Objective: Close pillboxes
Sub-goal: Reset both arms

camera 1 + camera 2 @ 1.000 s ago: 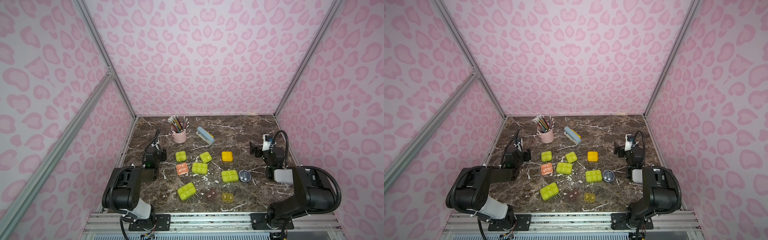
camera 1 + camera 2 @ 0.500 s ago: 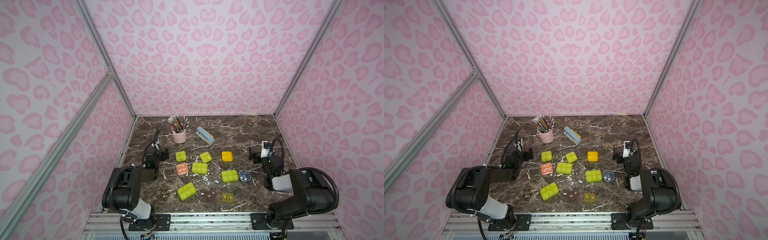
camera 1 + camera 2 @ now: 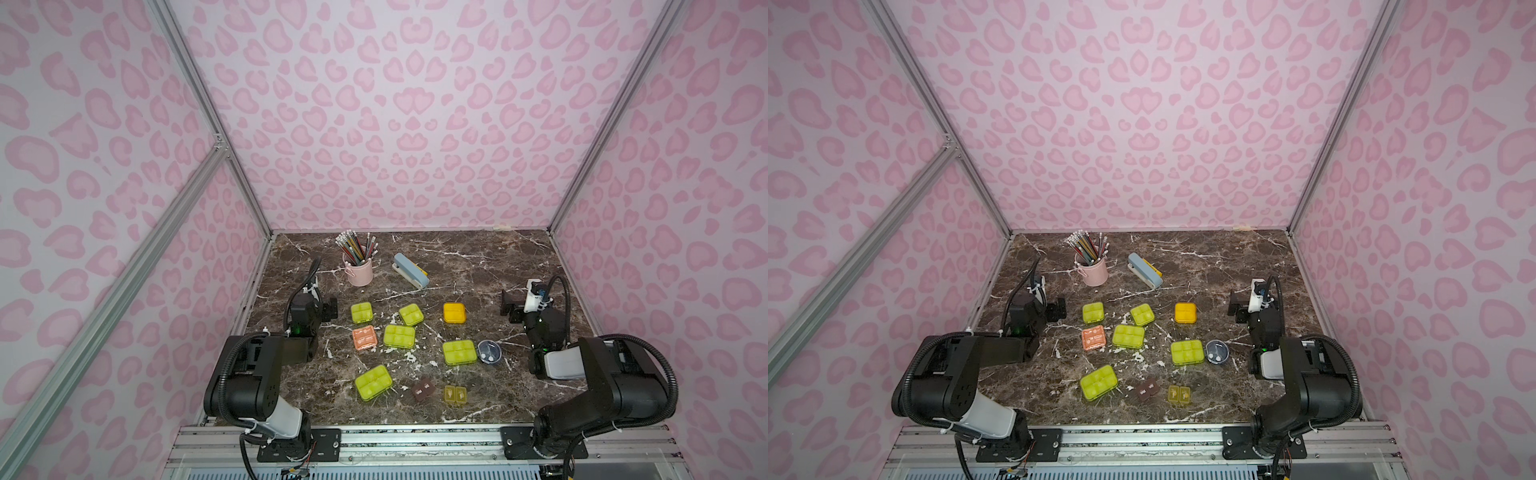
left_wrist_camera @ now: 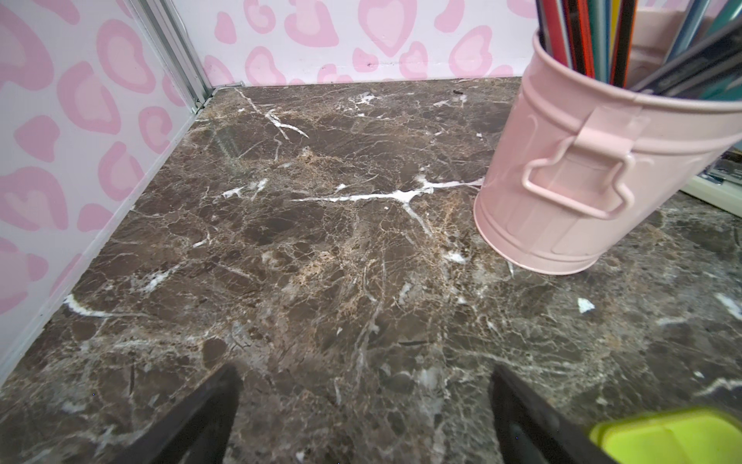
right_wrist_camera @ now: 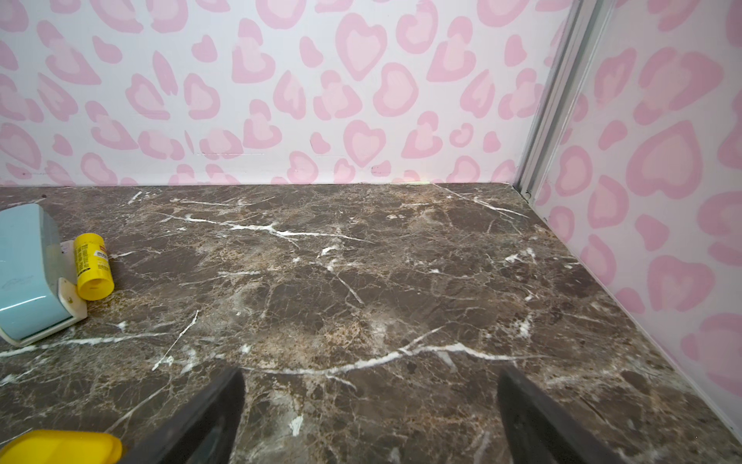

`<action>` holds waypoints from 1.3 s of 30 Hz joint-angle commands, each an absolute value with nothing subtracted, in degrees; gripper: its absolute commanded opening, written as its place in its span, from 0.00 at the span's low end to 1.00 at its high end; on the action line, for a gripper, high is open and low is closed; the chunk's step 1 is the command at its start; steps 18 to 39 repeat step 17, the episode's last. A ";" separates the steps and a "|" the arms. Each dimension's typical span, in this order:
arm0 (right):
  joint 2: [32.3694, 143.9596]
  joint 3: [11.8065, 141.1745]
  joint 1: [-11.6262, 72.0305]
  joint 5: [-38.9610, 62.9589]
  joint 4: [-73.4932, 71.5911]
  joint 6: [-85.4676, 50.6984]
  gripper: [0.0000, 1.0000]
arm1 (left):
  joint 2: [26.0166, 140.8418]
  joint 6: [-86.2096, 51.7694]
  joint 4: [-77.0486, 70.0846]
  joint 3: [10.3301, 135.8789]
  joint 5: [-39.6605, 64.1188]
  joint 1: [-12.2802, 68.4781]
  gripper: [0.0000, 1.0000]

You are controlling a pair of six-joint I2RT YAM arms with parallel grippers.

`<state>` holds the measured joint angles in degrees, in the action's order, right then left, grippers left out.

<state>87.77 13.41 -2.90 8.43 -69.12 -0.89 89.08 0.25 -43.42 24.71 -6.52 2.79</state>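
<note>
Claws spread wide, gripping nothing: left claw (image 4: 365,385) and right claw (image 5: 371,377), low over bare surface (image 3: 478,266). Between them the pillboxes (image 3: 399,336), scattered: a lime box (image 3: 361,312) just beside the left claw, an amber box (image 3: 454,312) near the right claw, the rest back toward the arm bases. Lids seemingly all down; latching too small to tell. Risk of tipping the pencil cup (image 3: 360,272), near the left claw, on a careless swing; risk of skidding a light box rather than snapping it, from an off-centre press.

Black left arm (image 3: 249,374) and right arm (image 3: 615,382), grey-white links (image 3: 561,368), corrugated black cables (image 3: 658,360), small green lights (image 3: 296,331)
</note>
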 commanded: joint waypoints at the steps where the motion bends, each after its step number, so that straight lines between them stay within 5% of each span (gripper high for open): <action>1: 87.98 13.45 -2.97 7.91 -71.32 -0.88 0.98 | 89.12 0.79 -45.88 24.83 -6.64 2.77 0.98; 39: 87.98 13.36 -2.81 7.84 -71.58 -0.88 0.99 | 89.25 0.86 -45.68 24.90 -6.68 2.81 0.98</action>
